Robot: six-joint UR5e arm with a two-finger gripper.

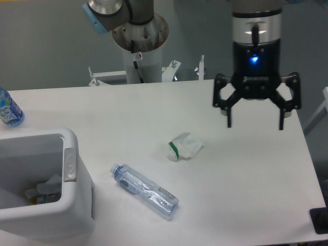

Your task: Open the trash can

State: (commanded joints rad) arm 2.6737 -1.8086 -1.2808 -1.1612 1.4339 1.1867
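Observation:
The white trash can (77,205) stands at the table's front left corner. Its top is uncovered and I look down into it, where some grey scraps (43,189) lie. A light-grey push-button tab (69,165) sits on its right rim. My gripper (255,124) hangs open above the right part of the table, far from the trash can, with nothing between its fingers.
A clear plastic bottle (145,190) lies on its side just right of the bin. A crumpled white wrapper with a green edge (184,146) rests mid-table. A blue-labelled bottle (8,108) stands at the far left edge. The arm's base (140,46) rises behind the table.

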